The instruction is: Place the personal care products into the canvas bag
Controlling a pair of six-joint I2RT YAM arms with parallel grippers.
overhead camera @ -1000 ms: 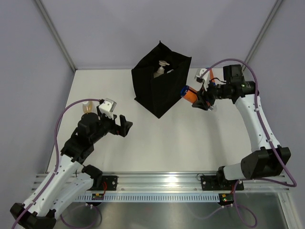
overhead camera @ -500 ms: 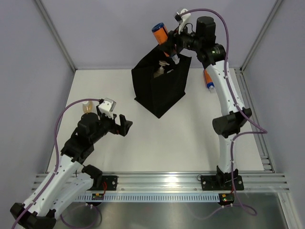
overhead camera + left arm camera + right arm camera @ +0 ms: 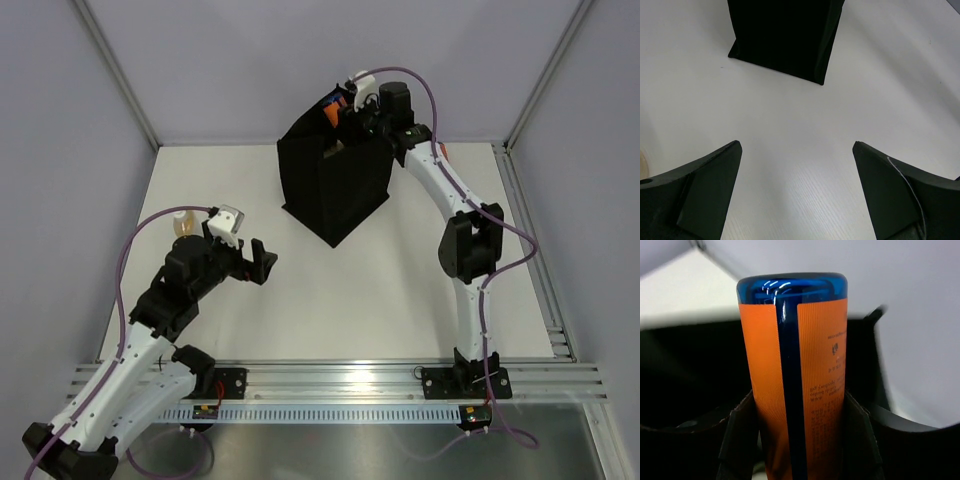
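The black canvas bag (image 3: 335,190) stands upright at the far middle of the table and also shows in the left wrist view (image 3: 785,35). My right gripper (image 3: 345,112) is shut on an orange cylinder with a blue cap (image 3: 331,108) and holds it over the bag's open top. In the right wrist view the cylinder (image 3: 812,385) stands between my fingers (image 3: 742,440), with the bag's dark rim around it. A tan bottle (image 3: 183,223) stands by my left arm. My left gripper (image 3: 262,262) is open and empty. The bag's inside is mostly hidden.
A second orange cylinder (image 3: 443,152) peeks out behind my right arm at the far right. Grey walls enclose the table on three sides. The metal rail (image 3: 340,380) with the arm bases runs along the near edge.
My right arm has swung the orange cylinder from the bag's right side up over it, then lowered it to the bag's open top. The left arm has not moved.
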